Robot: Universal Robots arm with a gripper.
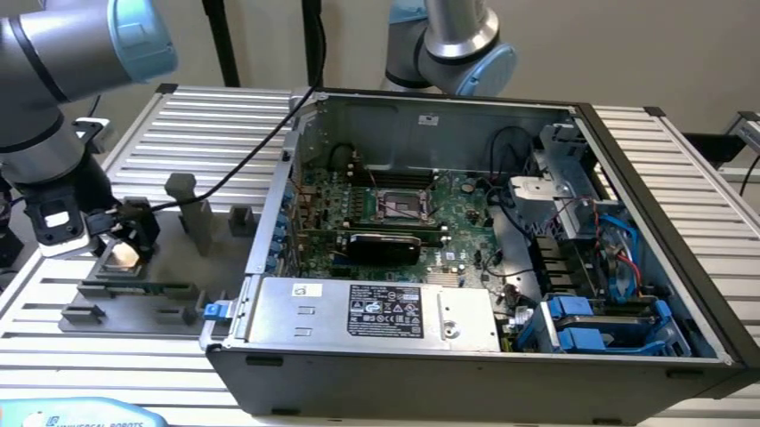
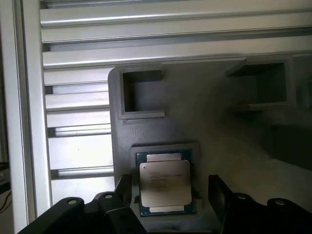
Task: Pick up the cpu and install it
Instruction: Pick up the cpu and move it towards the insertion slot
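Gripper [image 2: 170, 200]: set wide, with nothing held; the cpu [image 2: 165, 183] is straddled, and a clear gap is seen on at least one side.
Fingers [image 2: 220, 195]: dark, one placed at each side of the cpu and brought low, near its seat; whether the fixture [image 2: 209, 122] is touched cannot be told.
cpu: laid flat with the metal lid up in a shallow square pocket [image 2: 165, 147] of the fixture, its green rim framed by the pocket's edge.
Fixture: grey block with two empty square recesses [image 2: 141, 95] beyond the cpu; in the exterior view it is found at that view's left, right beside the case [image 1: 475, 374].
Table [image 1: 190, 116]: slatted aluminium, on which fixture and case are both set.
Case: open, with the motherboard [image 1: 457, 213] exposed inside.
Socket [image 1: 404, 206]: apparently unfilled, so installation is judged not yet done.
Step in hand: the pick-up, judged to be at the straddle, ahead of any grasp.
Doing it well: the cpu should be centred between the fingers so that both edges are met together. Contact is best kept on the rim's sides, not the lid. Pressure should be light, since the thin rim is likely chipped easily. The wrist should be kept level, lest the cpu be wedged against the pocket wall.
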